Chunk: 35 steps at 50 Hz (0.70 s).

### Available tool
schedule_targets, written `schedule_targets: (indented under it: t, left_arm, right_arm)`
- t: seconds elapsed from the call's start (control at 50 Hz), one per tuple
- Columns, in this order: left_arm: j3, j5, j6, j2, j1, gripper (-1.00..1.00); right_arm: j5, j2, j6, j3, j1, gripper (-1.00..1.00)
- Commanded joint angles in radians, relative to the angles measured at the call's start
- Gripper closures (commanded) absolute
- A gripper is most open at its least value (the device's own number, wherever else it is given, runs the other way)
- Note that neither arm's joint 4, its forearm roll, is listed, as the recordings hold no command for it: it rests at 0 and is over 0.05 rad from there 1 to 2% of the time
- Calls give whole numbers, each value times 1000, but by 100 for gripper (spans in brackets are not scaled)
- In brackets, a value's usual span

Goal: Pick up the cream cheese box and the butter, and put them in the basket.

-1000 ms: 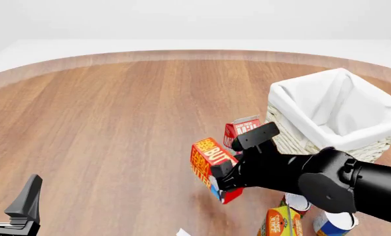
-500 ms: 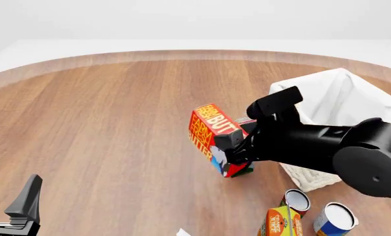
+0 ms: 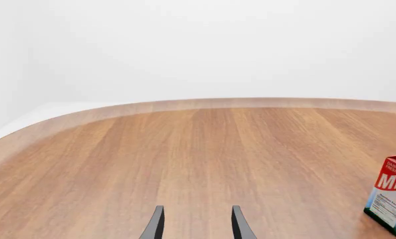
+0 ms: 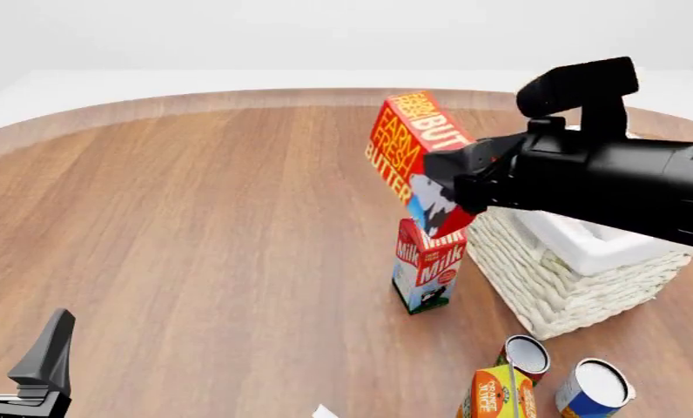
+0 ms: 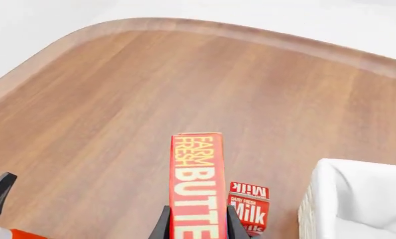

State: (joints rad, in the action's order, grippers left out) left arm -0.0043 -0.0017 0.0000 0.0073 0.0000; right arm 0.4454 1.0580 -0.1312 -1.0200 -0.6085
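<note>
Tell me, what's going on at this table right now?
The right claw is shut on the butter, holding it in the air above the milk carton, just beside the basket but not yet over it. The left claw hangs open and empty at the near left of the table. Some tins and an orange carton stand near the basket. The cream cheese box cannot be made out for certain.

Clearance around the basket

Milk carton (image 4: 428, 266) stands upright just beside basket (image 4: 568, 287) wall; cans (image 4: 590, 387) crowd the near corner; table (image 4: 184, 226) to the left is open.
</note>
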Motion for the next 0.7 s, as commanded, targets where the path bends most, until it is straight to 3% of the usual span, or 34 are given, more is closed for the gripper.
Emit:
schedule_targets:
  t: [0.02,0.46,0.7]
  left_arm:
    - [0,0,0,0,0,-100]
    - [0,0,0,0,0,-100]
    - [0,0,0,0,0,-100]
  right_arm:
    - [26,-50,-8,-83,69,100]
    - [15,-152,-38,-84,291,100]
    - [11,-229,-97,-49,458,100]
